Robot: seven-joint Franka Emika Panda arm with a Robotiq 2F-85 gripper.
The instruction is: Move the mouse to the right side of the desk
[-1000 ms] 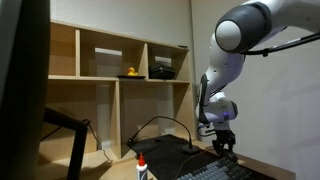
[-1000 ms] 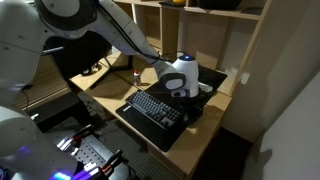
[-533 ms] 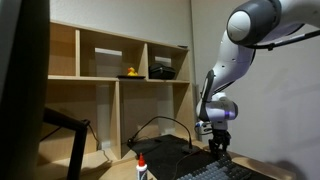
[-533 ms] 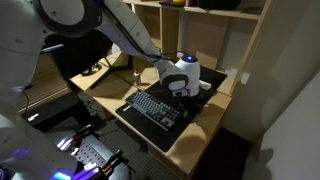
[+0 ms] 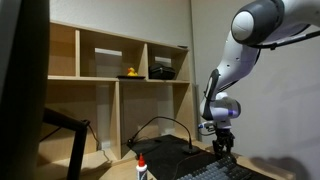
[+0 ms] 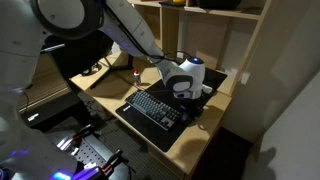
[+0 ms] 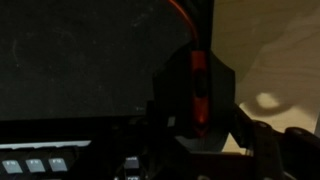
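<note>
The mouse point(image 7: 196, 80) is pinched by the gripper point(image 7: 198, 128), jaws drawn in on its sides; its length is aligned near-to-far, cable end far.

Black, red-striped mouse point(image 7: 196, 98) at dark desk point(image 7: 80, 55) edge

Looked like an office or lab nook: keyboard point(image 6: 153, 107) beside the pincer point(image 5: 222, 152), wooden shelf unit point(image 5: 110, 80) behind it.

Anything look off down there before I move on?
Nothing stands out. The mouse sits squarely in the partly open gripper, its red cable trails off untangled as far as I can see, and the keyboard lies flat on the desk.
</note>
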